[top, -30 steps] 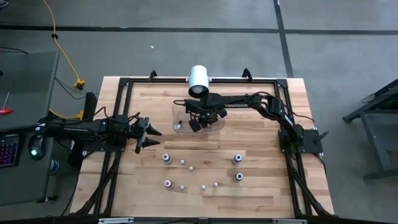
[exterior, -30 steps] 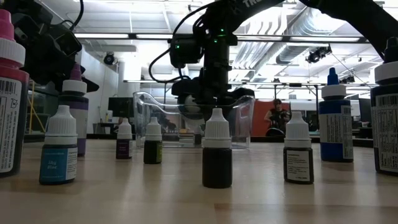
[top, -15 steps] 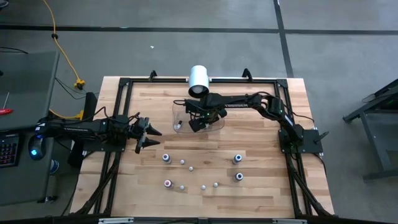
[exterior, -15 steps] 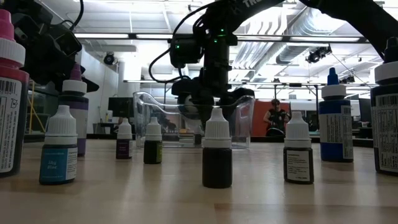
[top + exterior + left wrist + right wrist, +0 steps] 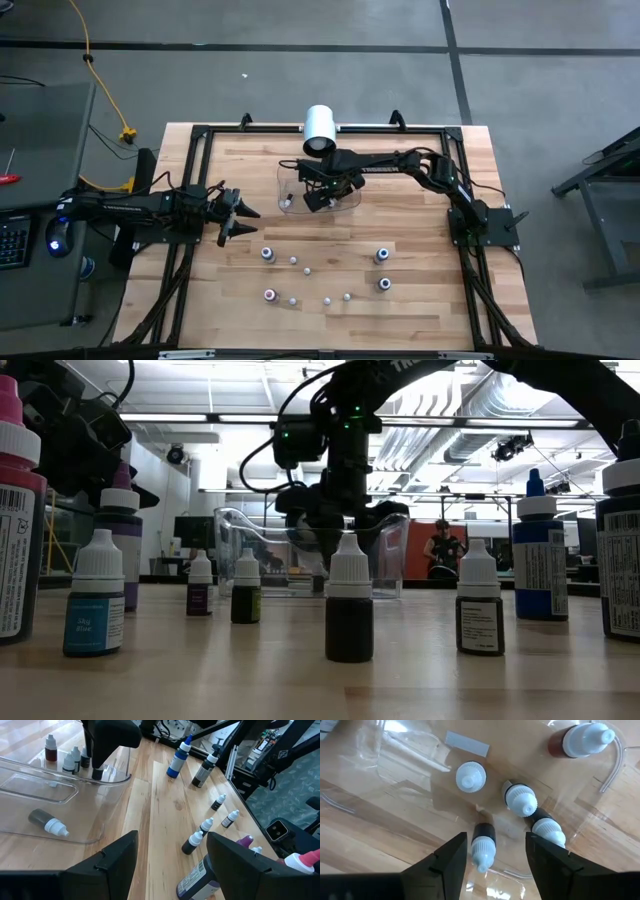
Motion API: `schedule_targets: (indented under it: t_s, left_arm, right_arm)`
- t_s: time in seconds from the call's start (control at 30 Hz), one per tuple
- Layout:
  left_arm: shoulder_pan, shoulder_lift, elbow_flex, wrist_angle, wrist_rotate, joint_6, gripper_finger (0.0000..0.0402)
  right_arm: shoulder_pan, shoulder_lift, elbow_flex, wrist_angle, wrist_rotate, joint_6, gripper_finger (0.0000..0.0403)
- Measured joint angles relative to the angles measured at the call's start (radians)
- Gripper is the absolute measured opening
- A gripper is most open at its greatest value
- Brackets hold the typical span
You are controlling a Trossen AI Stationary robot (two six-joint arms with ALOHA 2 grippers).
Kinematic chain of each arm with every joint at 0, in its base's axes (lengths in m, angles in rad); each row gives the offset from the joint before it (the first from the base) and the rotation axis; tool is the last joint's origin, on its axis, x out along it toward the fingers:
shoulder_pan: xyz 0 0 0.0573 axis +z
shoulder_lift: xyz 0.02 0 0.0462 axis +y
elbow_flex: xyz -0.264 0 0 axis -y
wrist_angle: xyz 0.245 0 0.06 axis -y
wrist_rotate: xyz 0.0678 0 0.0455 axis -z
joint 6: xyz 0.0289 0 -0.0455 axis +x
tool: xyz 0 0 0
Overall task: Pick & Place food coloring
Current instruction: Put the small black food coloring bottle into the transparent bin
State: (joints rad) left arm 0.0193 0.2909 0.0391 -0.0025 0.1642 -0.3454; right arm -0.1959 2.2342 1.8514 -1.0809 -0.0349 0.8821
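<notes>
Two dark fingers of the right gripper spread apart, clasping nothing, hung low inside the clear tray. Between them and free of both, one dark dropper bottle of food coloring, white cap toward the wrist; lying down or merely leaning, impossible to say. Fingers probably kept this wide so as to lift away without knocking it.

Around that bottle, on the tray floor, four more: three white-capped bottles seen cap-on, near one another, and a reddish-brown bottle close to the tray's curved corner. From the left wrist, also one grey bottle on its side, alone in the tray's emptier half; whether one of those five or a sixth, unclear. Grouping at one end judged sensible, leaving room for the rest.

Outside the tray, well apart from it and off its front edge, nine loose bottles standing in a rough ring, the four larger ones at its corners. Roughly a third of the job done, by the look of it.

Off the tray's left end, left gripper waiting, fingers wide, empty. Just behind the tray's back edge, a white cylinder, no part of the task.
</notes>
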Motion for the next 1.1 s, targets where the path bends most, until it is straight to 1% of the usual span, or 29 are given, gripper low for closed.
schedule_targets:
  t_s: [0.17,0.6,0.9,1.1]
  left_arm:
    - [0.0,0.0,0.0,0.0,0.0,0.0,0.0234]
    - [0.0,0.0,0.0,0.0,0.0,0.0,0.0234]
    - [0.0,0.0,0.0,0.0,0.0,0.0,0.0234]
    - [0.0,0.0,0.0,0.0,0.0,0.0,0.0234]
  right_arm:
    - [0.0,-0.03,0.001,0.012,-0.002,-0.001,0.0191]
    - [0.015,-0.145,0.001,-0.009,0.059,-0.056,0.0191]
    - [0.086,-0.231,0.001,-0.07,0.068,-0.108,0.0191]
    - [0.184,-0.275,0.001,-0.104,0.104,-0.175,0.0191]
